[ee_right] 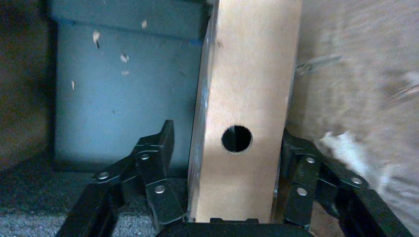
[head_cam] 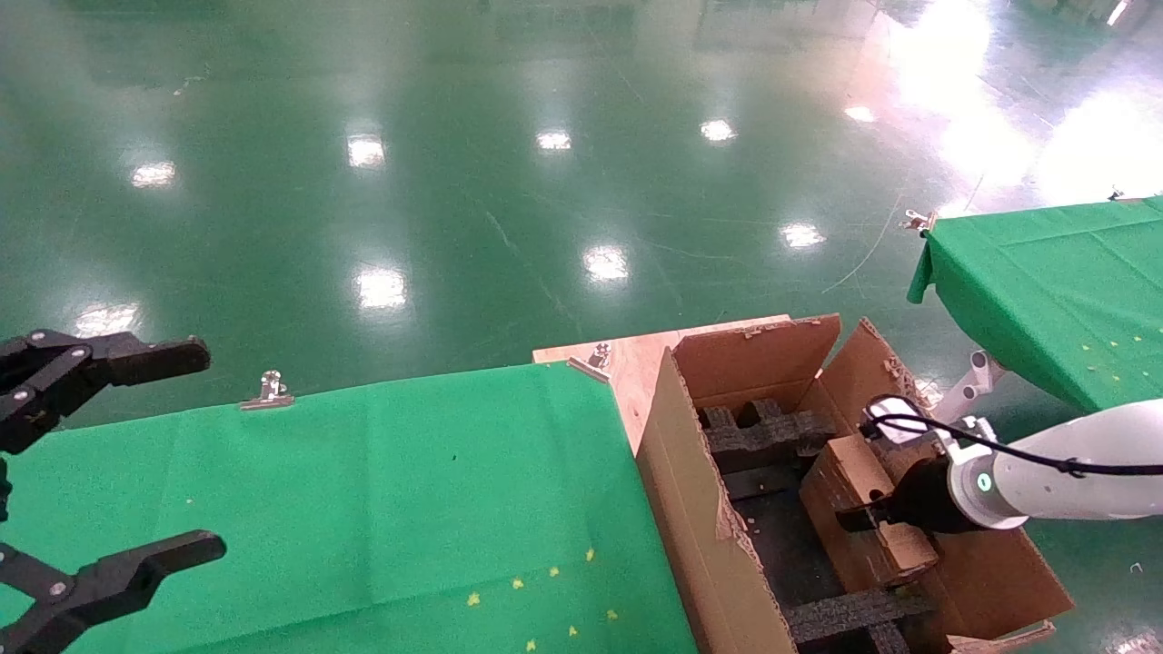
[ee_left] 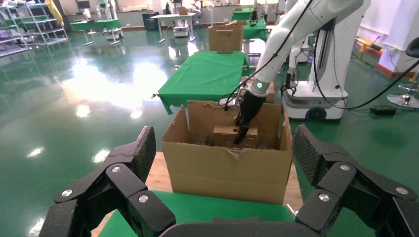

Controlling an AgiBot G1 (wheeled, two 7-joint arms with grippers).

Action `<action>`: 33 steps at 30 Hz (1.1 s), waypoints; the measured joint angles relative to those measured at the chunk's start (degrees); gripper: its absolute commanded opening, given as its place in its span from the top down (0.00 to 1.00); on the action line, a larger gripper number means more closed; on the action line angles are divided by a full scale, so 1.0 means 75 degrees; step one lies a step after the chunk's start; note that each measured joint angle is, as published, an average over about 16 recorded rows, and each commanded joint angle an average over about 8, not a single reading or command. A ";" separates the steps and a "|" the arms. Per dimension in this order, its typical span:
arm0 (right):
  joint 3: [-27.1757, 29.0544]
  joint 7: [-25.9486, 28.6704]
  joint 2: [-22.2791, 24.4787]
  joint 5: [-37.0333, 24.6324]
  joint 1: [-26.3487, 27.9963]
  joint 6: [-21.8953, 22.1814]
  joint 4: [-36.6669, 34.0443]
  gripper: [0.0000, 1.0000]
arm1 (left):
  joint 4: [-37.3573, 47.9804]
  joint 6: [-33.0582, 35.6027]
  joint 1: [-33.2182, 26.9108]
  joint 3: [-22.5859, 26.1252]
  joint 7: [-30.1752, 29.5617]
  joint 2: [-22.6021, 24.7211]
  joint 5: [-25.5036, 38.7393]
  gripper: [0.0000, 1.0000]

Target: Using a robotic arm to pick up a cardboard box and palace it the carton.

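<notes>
The small brown cardboard box (head_cam: 849, 472) with a round hole is just being let go inside the large torn-flapped carton (head_cam: 690, 490), between its black foam inserts (head_cam: 763, 436). The white robotic arm (head_cam: 1072, 463) reaches into the carton from the right. My right gripper (head_cam: 863, 520) straddles the box, open. In the right wrist view the box (ee_right: 247, 89) stands between the fingers (ee_right: 163, 148), with a gap on one side. The left wrist view shows the carton (ee_left: 227, 168), the box (ee_left: 225, 134) and the right gripper (ee_left: 242, 133) from afar. My left gripper (head_cam: 204, 447) is open and empty at the far left.
The carton stands on a wooden board (head_cam: 636, 359) beside my green-clothed table (head_cam: 363, 490), which has a metal clip (head_cam: 269, 391) at its far edge. A second green table (head_cam: 1045, 282) stands at the right. Glossy green floor lies beyond.
</notes>
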 measured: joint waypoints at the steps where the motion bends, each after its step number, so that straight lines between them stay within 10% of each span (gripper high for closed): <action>1: 0.0001 0.0010 0.0029 -0.0026 0.0071 -0.0005 0.0033 0.00 | 0.0000 0.0000 0.0000 0.0000 0.0000 0.0000 0.0000 0.00; 19: 0.0486 -0.0027 0.1058 -0.0441 0.2586 -0.0410 0.1991 0.00 | 0.0000 0.0000 0.0000 0.0001 0.0000 0.0000 0.0000 0.00; 33: 0.1781 -0.1650 0.1839 0.2167 0.3634 -0.2346 0.3070 0.00 | 0.0001 -0.0001 0.0000 0.0001 0.0001 -0.0001 -0.0002 0.00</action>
